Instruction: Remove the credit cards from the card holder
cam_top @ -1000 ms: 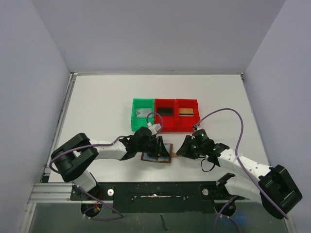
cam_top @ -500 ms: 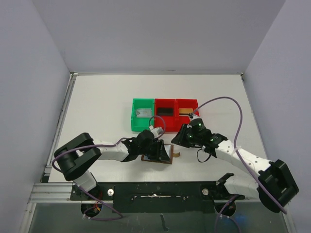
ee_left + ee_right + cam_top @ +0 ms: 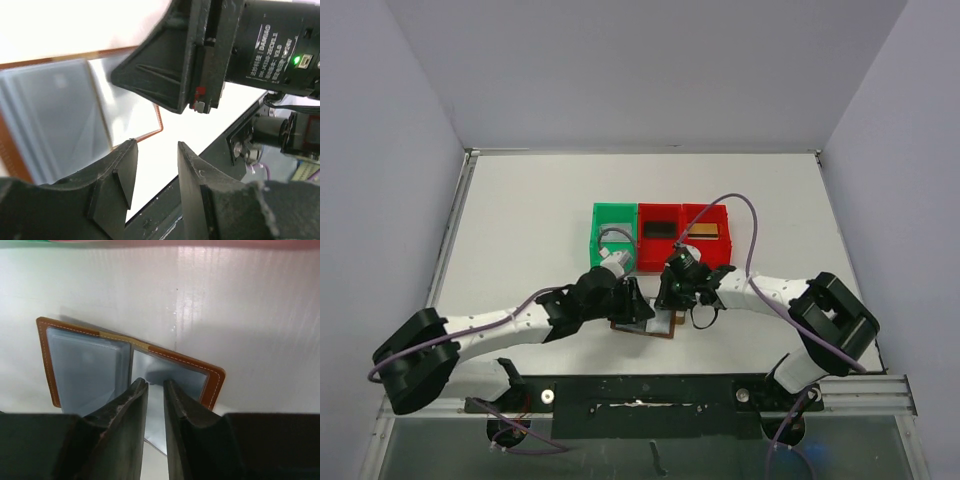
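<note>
Card holder (image 3: 80,375) lay open flat near the table's (image 3: 520,220) front edge, a tan card (image 3: 154,432) jutting past its rim. The right gripper (image 3: 155,385) hovered over it, fingers nearly together; I couldn't tell whether it pinched. The left gripper (image 3: 156,150) stood spread and empty beside the holder's corner.

Bright even light; wrist views softly blurred.

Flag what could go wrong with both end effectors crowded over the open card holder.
Collision: the left end effector and right end effector sit very close over the card holder.
Dragging: the left's jaws are open beside the holder's edge, pinning nothing, so a pull may slide it.
Mis-grasp: the right's narrow jaws hover over the pale sleeve and could pinch that instead of a card.
</note>
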`<state>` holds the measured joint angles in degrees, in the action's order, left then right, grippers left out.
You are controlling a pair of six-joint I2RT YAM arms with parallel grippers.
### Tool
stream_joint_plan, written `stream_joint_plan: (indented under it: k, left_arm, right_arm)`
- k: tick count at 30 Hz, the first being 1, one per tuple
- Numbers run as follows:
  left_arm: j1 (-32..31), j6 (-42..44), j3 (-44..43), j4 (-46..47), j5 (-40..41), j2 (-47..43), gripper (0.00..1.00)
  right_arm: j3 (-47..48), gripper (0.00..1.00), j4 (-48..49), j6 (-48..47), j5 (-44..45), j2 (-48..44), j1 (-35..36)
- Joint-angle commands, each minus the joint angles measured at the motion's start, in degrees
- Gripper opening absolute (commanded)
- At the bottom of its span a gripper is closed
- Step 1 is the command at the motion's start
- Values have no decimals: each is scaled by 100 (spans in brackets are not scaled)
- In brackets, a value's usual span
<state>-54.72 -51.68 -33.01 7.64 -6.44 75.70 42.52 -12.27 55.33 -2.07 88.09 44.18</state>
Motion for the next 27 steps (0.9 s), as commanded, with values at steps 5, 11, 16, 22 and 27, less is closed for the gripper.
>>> stream_joint_plan:
  k: [5, 11, 16, 22, 27]
  left_arm:
    - [778, -365, 452, -1659, 1357, -1486, 39]
    - [1600, -572, 913, -1788, 962, -2129, 39]
    - [1818, -622, 1007, -2016, 983, -2452, 40]
    - [1876, -624, 1025, -2082, 987, -2538, 40]
    - [1888, -633, 1043, -2078, 959, -2492, 40]
  right_arm:
    - [606, 34, -347, -158, 612, 133, 340]
    - [1179, 53, -589, -205, 766, 528, 560]
    - [1550, 69, -818, -190, 961, 747, 752]
    - [2150, 80, -1369, -240, 1231, 1197, 966]
    - [2575, 81, -1821, -224, 1512, 1598, 1178]
